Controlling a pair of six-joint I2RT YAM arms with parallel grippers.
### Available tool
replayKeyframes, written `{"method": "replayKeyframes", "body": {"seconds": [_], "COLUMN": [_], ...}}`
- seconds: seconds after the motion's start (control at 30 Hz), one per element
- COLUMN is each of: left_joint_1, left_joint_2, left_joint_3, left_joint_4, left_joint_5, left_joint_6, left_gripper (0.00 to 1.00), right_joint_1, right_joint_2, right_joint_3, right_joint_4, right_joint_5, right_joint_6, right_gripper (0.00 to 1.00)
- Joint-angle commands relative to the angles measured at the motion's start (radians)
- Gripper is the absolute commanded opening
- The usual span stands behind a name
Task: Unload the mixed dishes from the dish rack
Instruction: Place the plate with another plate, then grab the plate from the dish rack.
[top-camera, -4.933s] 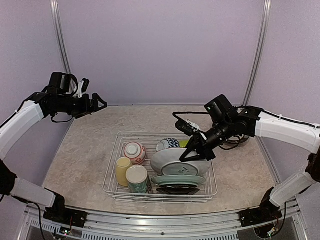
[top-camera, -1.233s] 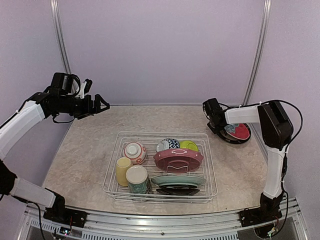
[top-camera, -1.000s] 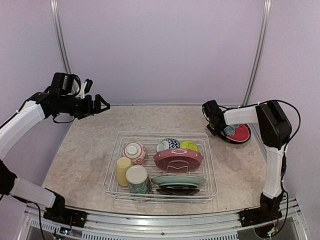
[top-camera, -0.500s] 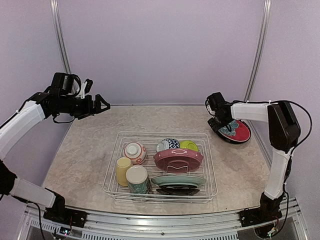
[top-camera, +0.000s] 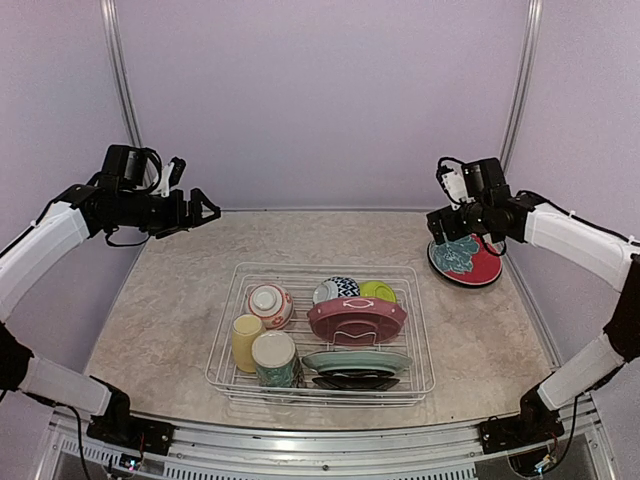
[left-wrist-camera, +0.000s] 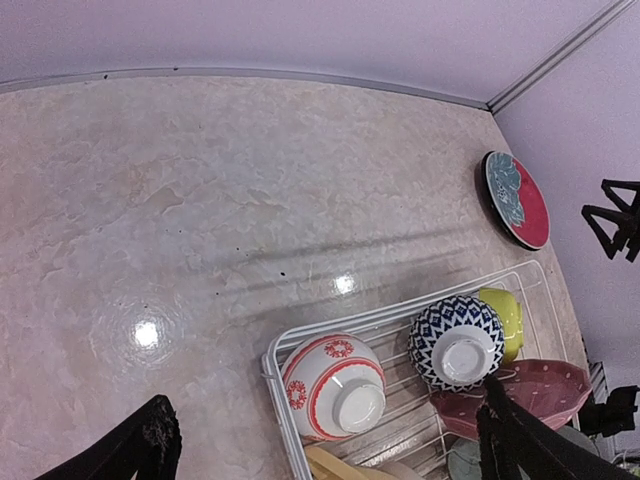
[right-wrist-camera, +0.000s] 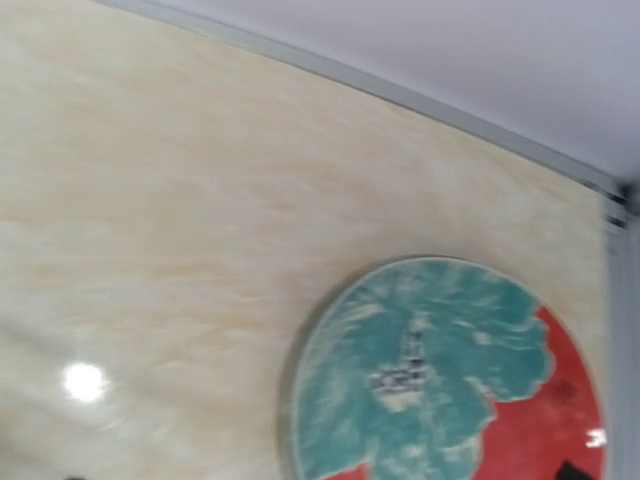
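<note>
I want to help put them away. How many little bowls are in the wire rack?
3. The red-patterned bowl sits at the far left of the wire rack; the black-and-white bowl and lime-green bowl sit side by side, right of it. Another could be hidden.

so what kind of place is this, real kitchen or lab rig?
Looks like a lab robot cell, not a kitchen: plain lilac walls boxing in a marble-look tabletop, left arm and right arm based at its near edge, a loaded dish rack as prop.

Pale lilac walls (top-camera: 320, 100); beige marbled tabletop (top-camera: 170, 310), glossy with light glints; silver corner posts (top-camera: 517, 90).
</note>
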Motion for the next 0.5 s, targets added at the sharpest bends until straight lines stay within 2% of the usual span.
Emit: {"method": "replayKeyframes", "body": {"seconds": [0.0,0.2,0.33,0.47], "left_joint_1": [-0.006,-0.007,-0.007,-0.009], "left_joint_2": [-0.012,-0.012,-0.011,-0.008], "left_joint_3": [0.021,0.021,0.020,0.021], "left_joint_4": [-0.012,-0.012,-0.012,-0.012], "left_joint_5": [0.001,0.001,-0.002,-0.005], "left_joint_6": [0.002,0.001,0.001,0.000], "left_gripper": [0.99,0.99,0.99,0.99], "right_joint_1": [-0.001,0.000,0.015,0.096], "right_joint_2": [-0.151,-0.253,-0.286,-0.325], "right_joint_3": [-0.094,-0.116,-0.119,-0.109], "right_joint_4": [0.062,-0.007,-0.057,-0.102], "right_joint_5": [-0.223,-0.495,-0.728,-0.784], "right_joint_6": [0.029,0.010,-0.041,-0.087], "right_gripper": [1.00,1.00,1.00,1.00]}}
